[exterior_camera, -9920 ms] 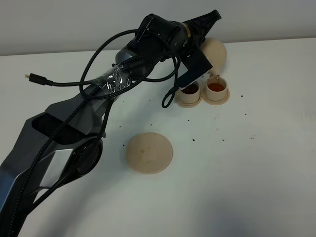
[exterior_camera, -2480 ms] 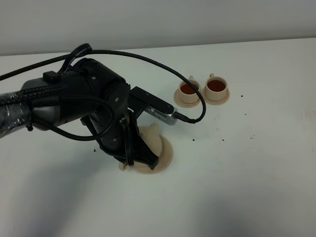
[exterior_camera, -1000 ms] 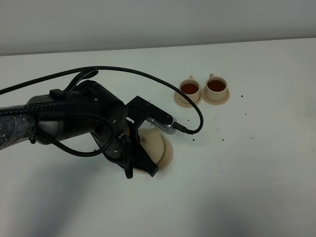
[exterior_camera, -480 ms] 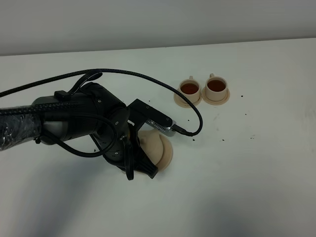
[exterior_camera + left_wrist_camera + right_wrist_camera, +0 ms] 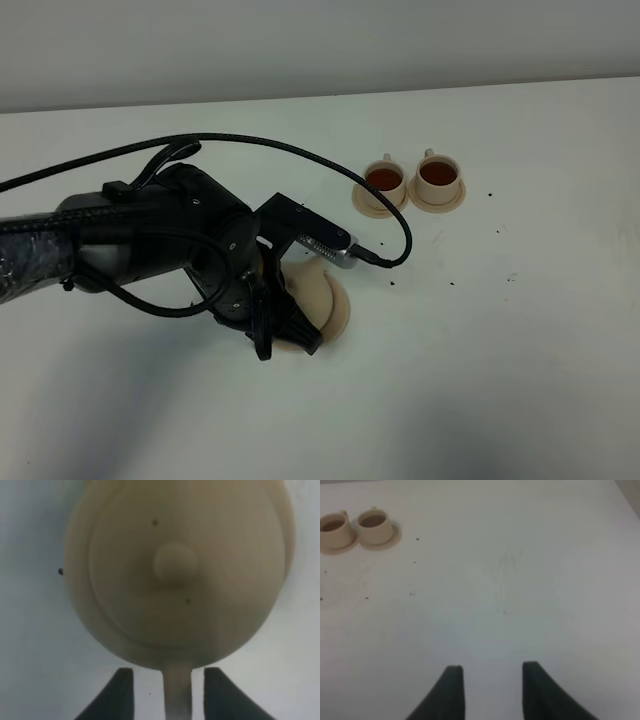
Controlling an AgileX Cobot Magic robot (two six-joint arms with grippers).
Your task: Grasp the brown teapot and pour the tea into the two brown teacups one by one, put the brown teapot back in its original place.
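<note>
The brown teapot (image 5: 175,570) sits upright on its flat round saucer (image 5: 342,314), the original place, left of the table's middle. In the exterior view most of the teapot (image 5: 308,288) is hidden under my left arm. My left gripper (image 5: 170,692) is open, with the loop handle (image 5: 177,695) between its fingers and a gap on each side. The two brown teacups (image 5: 384,180) (image 5: 439,174) stand side by side on small saucers at the back, both holding dark tea. My right gripper (image 5: 492,690) is open and empty over bare table, far from the cups (image 5: 372,525).
A black cable (image 5: 300,155) loops from the left arm over the table toward the cups. Dark specks (image 5: 393,283) are scattered on the white table (image 5: 500,350). The right arm does not show in the exterior view.
My left gripper's jaws have opened off the teapot handle. The teapot stays on its saucer and the left wrist has lifted slightly. The cups have not moved.
</note>
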